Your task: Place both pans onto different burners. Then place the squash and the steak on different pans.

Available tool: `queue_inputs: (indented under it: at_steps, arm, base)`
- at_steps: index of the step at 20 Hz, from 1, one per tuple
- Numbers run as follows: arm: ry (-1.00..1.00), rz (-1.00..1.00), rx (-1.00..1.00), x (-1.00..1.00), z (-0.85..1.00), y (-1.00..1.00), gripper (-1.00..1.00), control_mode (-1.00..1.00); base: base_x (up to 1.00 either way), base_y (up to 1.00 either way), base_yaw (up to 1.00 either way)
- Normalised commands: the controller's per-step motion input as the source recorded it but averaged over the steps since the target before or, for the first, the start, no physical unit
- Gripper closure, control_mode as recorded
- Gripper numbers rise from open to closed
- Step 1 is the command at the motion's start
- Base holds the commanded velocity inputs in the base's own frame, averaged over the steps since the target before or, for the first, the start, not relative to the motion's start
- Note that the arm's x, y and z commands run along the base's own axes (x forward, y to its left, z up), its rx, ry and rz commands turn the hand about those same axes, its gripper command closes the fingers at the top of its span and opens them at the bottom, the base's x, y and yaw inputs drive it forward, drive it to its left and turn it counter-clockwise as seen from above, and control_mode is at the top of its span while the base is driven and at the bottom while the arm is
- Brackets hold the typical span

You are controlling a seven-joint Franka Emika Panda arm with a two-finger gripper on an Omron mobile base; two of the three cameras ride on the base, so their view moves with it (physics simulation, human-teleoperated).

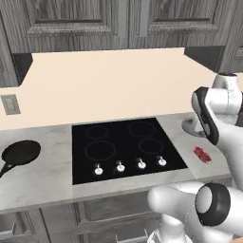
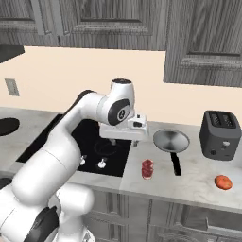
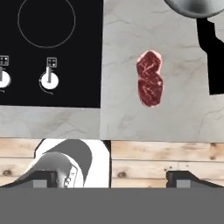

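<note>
The matte black pan (image 1: 21,153) lies on the counter left of the cooktop (image 1: 128,163); its burners (image 1: 100,151) are bare. The silver pan (image 2: 171,141) rests on the counter right of the cooktop, its black handle (image 2: 175,163) pointing toward the front. The dark-red steak (image 3: 149,78) lies flat on the counter between the cooktop and that handle. Further right, near the front edge, sits the orange squash (image 2: 223,182). My gripper (image 3: 111,180) hovers above the counter's front edge, just short of the steak, open, with nothing between its fingers.
A dark toaster (image 2: 220,134) stands at the back right, behind the squash. White knobs (image 1: 120,166) line the cooktop's front. Wall cabinets (image 2: 203,38) hang above the right counter. A wall outlet (image 1: 10,104) sits at the left.
</note>
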Motion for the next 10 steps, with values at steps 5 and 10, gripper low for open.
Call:
queue_inputs:
  at_steps: [5,10]
  arm:
    - [0.00,0.00,0.00,0.00,-0.36,-0.82,-1.00,-1.00]
    - [0.00,0.00,0.00,0.00,-0.27,-0.78,-1.00,-1.00]
  base:
    - [0.00,0.00,0.00]
    - [0.00,0.00,0.00]
